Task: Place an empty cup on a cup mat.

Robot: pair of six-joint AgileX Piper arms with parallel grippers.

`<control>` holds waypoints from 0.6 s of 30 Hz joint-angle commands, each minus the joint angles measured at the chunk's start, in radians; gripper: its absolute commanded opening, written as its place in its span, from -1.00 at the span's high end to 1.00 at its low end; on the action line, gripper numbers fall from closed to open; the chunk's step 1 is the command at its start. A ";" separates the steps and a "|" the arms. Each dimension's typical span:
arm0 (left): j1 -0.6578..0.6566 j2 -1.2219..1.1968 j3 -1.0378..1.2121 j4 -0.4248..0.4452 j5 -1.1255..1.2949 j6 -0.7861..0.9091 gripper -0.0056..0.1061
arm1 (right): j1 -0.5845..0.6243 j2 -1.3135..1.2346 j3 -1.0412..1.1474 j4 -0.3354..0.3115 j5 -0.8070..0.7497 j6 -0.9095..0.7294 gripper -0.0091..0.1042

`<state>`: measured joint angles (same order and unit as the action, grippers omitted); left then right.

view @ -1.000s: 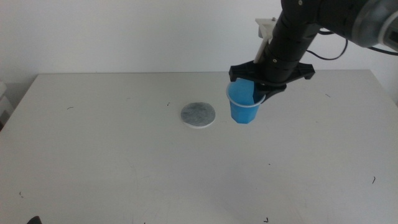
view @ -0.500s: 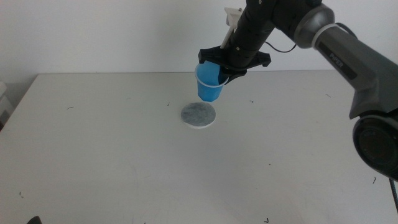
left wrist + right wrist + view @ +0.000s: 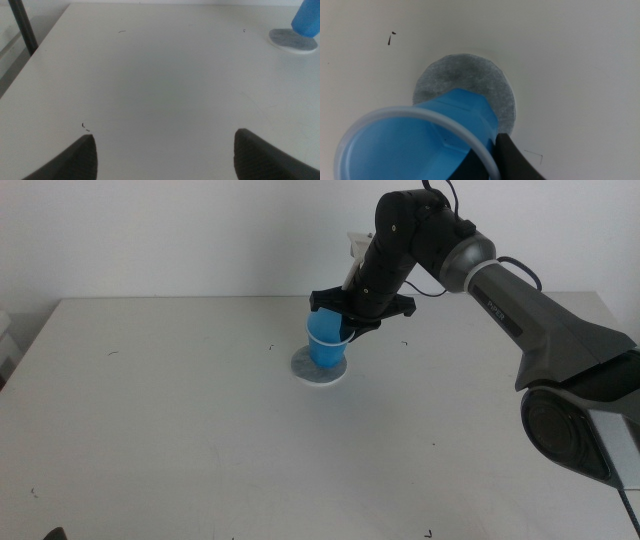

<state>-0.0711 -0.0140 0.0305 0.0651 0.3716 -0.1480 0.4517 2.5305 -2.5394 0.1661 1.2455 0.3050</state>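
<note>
White tabletop (image 3: 200, 430) carries the cup mat (image 3: 318, 370); over it the blue cup (image 3: 326, 343), empty inside, hangs tilted, its rim pinched by the right gripper (image 3: 350, 325). Left gripper (image 3: 165, 150) waits with jaws spread.

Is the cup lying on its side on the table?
No: in the middle view the cup is upright with its mouth upward, gripped at the rim by the right gripper, over the cup mat.
</note>
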 commanded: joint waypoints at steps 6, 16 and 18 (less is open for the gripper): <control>0.001 -0.012 -0.006 0.000 -0.067 -0.011 -0.98 | 0.006 -0.056 -0.035 0.015 -0.058 -0.016 0.82; 0.001 -0.012 -0.006 0.000 -0.067 -0.011 -0.98 | 0.023 -0.046 -0.035 0.014 -0.111 -0.044 0.82; 0.001 -0.012 -0.006 0.000 -0.067 -0.011 -0.98 | 0.022 -0.038 -0.035 0.007 -0.107 -0.043 0.82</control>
<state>-0.0711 -0.0140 0.0305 0.0651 0.3716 -0.1480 0.4731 2.5558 -2.5416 0.1788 1.1709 0.2748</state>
